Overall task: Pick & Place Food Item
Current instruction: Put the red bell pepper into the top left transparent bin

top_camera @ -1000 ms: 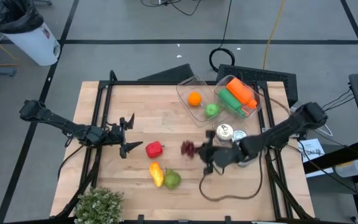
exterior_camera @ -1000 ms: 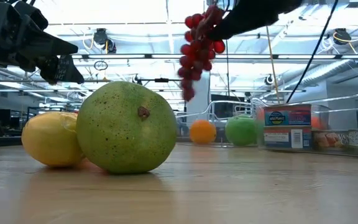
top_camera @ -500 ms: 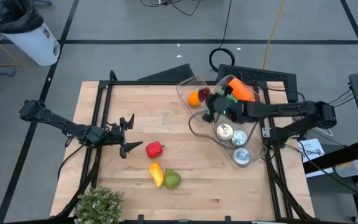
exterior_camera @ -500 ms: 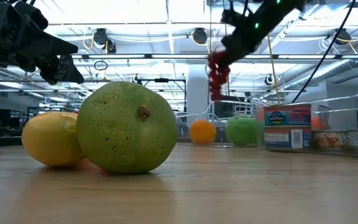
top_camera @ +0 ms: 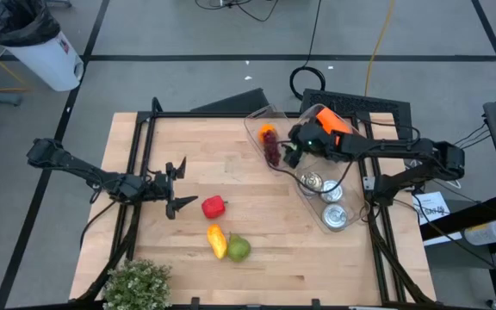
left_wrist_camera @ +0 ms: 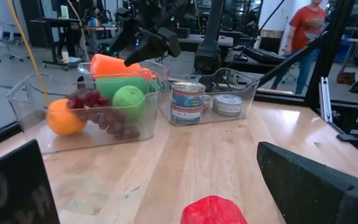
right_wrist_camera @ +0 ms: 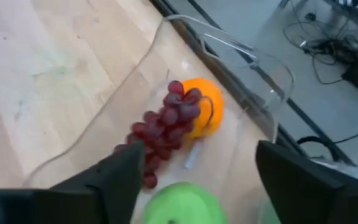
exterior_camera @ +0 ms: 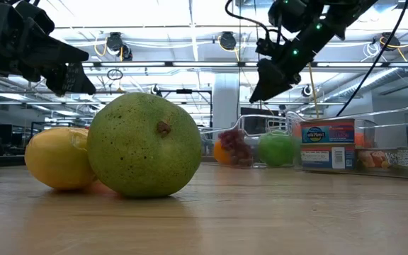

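**Ana:** Wooden bench first, since it carries everything. Where do the arms stand on it?

**Ben:** The left arm waits at the left side, its left pincer with fingers spread and nothing between them, just beside the red pepper. The right arm reaches over the clear bin at the far right, and the right pincer hangs above it.

**Ana:** And that one's fingers?

**Ben:** Parted and empty, as the right wrist view shows. The grapes lie below them inside the bin, free of the fingers and resting against the orange, with the green apple close by.

**Ana:** So which step is this?

**Ben:** The release, by the look of it: the bunch sits in the bin and the fingers stand clear. Still out on the bench are the pepper, the yellow fruit and the green pear.

**Ana:** Next move?

**Ben:** Probably a straight lift clear of the bin's wall, then travel toward one of those three. The fingers want to stay wide for the pepper.
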